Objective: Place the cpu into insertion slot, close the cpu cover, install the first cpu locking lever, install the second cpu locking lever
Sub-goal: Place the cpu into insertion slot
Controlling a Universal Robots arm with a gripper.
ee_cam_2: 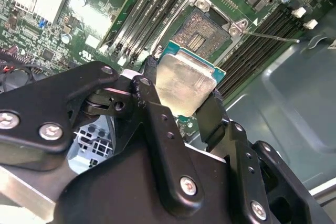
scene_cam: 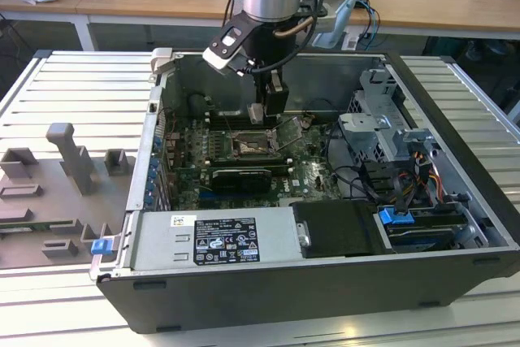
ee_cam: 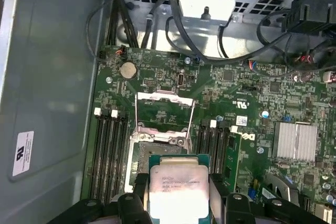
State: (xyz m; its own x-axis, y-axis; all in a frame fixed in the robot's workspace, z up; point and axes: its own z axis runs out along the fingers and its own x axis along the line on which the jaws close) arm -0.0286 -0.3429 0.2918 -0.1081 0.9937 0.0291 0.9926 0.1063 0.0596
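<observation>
Silvery-beige metal shows first. In the exterior view the gripper [scene_cam: 272,107] reaches down into the open computer case [scene_cam: 268,282]. It sits at approx 1 o'clock from the insertion slot [scene_cam: 248,148] and near it, w/ the slot bare on the green board [scene_cam: 313,172].

In the second wrist view the cpu [ee_cam_2: 186,85] is pinched by two opposite edges between the black fingers [ee_cam_2: 157,124] of the gripper [ee_cam_2: 184,96]. I'd guess the edge grip is to keep its face & underside untouched. It hangs clear of the insertion slot [ee_cam_2: 199,32], not seated.

In the first wrist view the cpu [ee_cam: 173,187] is clamped the same way, held over the slot's [ee_cam: 149,153] near edge. The cpu cover [ee_cam: 164,109] stands swung up, prob. so the socket is free to take the chip.
</observation>
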